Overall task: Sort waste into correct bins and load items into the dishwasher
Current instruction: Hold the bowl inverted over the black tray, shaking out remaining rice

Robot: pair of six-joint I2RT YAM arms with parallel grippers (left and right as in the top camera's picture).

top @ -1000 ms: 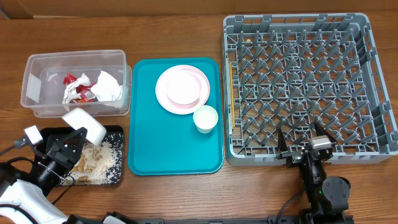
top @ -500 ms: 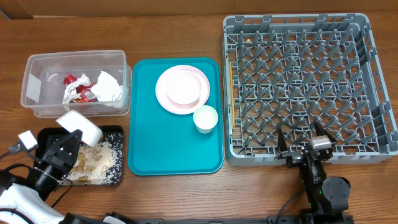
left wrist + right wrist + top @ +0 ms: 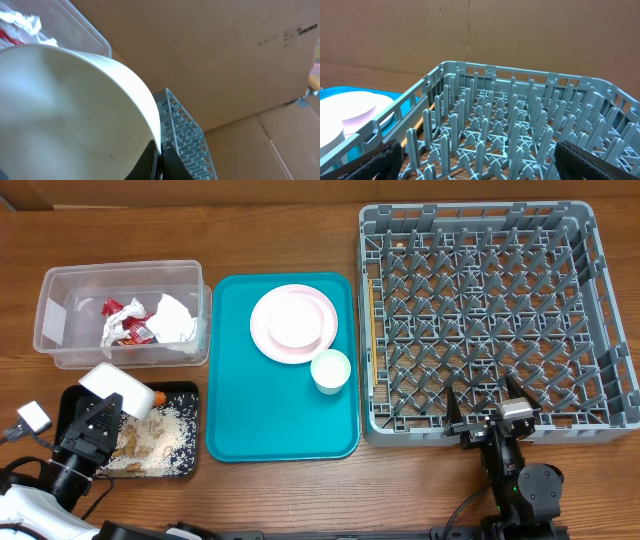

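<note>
My left gripper (image 3: 108, 410) is shut on the rim of a white bowl (image 3: 122, 387), which is tipped over the black tray (image 3: 185, 392). Pale crumbs (image 3: 160, 438) lie in that tray, and a small orange carrot (image 3: 158, 395) lies beside the bowl. In the left wrist view the fingertips (image 3: 159, 161) pinch the bowl (image 3: 75, 115) wall. The clear tub (image 3: 60, 290) holds a red wrapper (image 3: 122, 320) and white napkins (image 3: 176, 320). A plate (image 3: 293, 323) with a smaller bowl on it and a cup (image 3: 330, 370) sit on the teal tray (image 3: 280, 420). My right gripper (image 3: 487, 416) is open at the front edge of the grey dish rack (image 3: 495, 310).
In the right wrist view the rack's pegs (image 3: 520, 125) fill the space between my open fingers, and the plate (image 3: 350, 107) lies to the left. A cardboard wall stands behind the table. Bare wood runs along the front edge.
My left arm has drawn back toward the front left with the tipped bowl. The carrot now shows on the black tray. The right arm has not moved.
</note>
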